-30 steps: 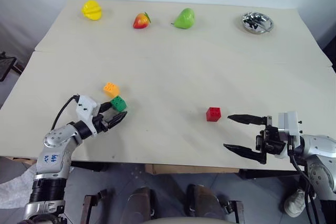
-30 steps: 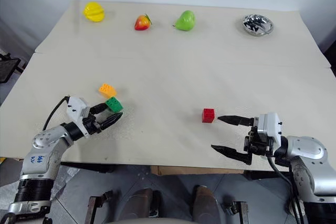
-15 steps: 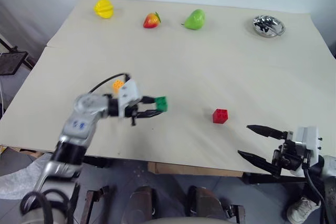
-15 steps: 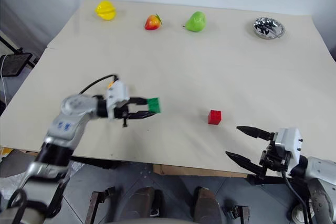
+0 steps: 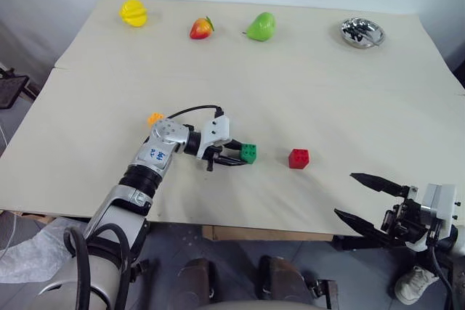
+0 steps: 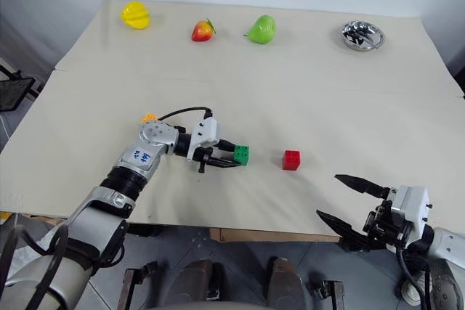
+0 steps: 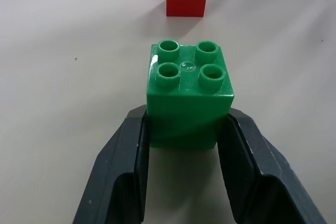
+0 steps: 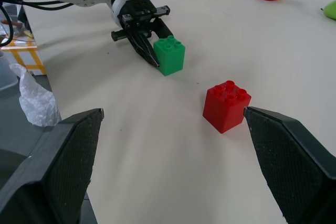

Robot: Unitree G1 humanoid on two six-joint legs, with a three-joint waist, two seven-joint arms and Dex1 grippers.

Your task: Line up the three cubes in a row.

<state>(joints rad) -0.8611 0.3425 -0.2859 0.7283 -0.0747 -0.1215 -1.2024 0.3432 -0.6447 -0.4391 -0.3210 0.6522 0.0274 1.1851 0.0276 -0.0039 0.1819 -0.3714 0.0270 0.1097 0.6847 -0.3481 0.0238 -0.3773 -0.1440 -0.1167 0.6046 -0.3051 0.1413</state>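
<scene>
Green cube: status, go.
Left gripper shut on green cube, beside red cube. Right gripper open, idle. Orange cube behind left arm. Path clear.

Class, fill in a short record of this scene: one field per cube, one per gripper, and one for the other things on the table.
green cube: gripped by the left gripper, studs up, left of the red cube, a gap between
red cube: on the table, free
orange cube: behind the left arm, partly hidden
right gripper: open, near the table's front edge
far edge: yellow fruit, strawberry, pear, metal bowl
</scene>
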